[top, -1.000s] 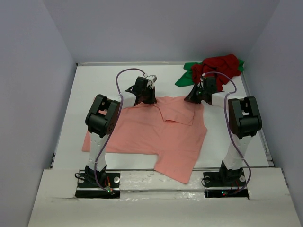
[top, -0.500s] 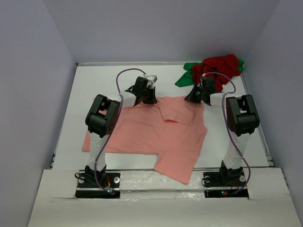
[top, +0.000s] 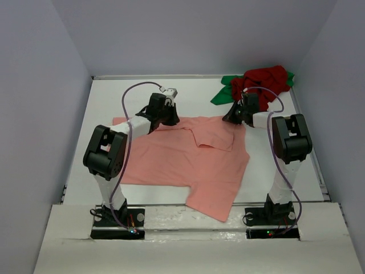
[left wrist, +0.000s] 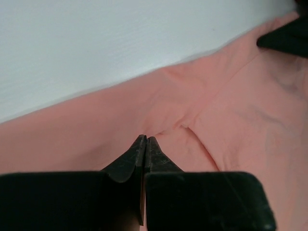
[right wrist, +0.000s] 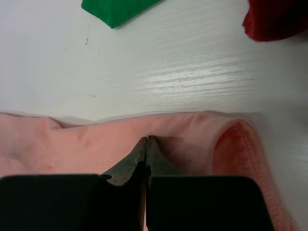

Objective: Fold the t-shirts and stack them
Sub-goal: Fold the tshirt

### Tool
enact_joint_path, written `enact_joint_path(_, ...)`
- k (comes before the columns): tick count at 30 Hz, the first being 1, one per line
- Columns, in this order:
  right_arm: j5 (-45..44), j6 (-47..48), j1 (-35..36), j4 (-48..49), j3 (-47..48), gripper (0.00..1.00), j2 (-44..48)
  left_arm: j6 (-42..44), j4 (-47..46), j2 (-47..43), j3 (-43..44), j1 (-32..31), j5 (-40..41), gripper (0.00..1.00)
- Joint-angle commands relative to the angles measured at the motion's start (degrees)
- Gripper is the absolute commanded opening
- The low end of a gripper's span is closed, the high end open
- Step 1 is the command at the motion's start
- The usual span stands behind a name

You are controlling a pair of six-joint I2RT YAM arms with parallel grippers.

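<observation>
Salmon-pink shirt (top: pixel 188 162) lies spread over the middle of the white worktop (top: pixel 114 97). It is mostly flat, and one lower corner reaches toward the near edge between the two arm bases. A folded flap lies on its far right part (the seams there are hard to read from above). Its far left corner stretches out toward the left side of the worktop.

The left gripper (left wrist: pixel 145 140) is raised above the shirt's far edge, left of centre. Its wrist view shows the jaws pressed together with the tips above the pink cloth, so it is holding nothing. Creases run away from that spot to the right.

The right gripper (right wrist: pixel 146 139) is at the far right corner of the same shirt. Its jaws are closed tight, and the tips nip the cloth's far edge just beside a rolled hem that curls over on the right. Bare worktop lies beyond the edge.

The dark red shirt (top: pixel 265 79) is heaped in the far right corner of the worktop, on top of the green shirt (top: pixel 223 96). A pointed piece of green sticks out to the left (a smaller bit shows on the right). Both are crumpled and unfolded. They lie apart from the pink shirt, with a strip of white worktop between them.
</observation>
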State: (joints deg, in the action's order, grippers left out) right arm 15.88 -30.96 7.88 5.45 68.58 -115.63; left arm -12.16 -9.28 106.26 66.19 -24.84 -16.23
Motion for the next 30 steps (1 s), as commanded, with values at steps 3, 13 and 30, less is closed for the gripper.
enact_joint_path(3, -1.29, 1.34, -0.32, 1.84, 1.65, 0.0, -1.0, -2.69, -0.67, -3.7, -0.98, 5.23, 6.99, 0.06)
enact_joint_path(13, -1.47, 1.78, -0.32, 1.32, 1.3, 0.0, 0.23, -5.94, 1.72, -4.39, -3.18, 12.71, 19.65, 0.0)
enact_joint_path(30, -2.78, 2.31, -0.32, -0.44, 2.0, 0.0, 0.32, -11.39, 4.97, -1.23, -2.56, 20.88, 23.08, 0.0)
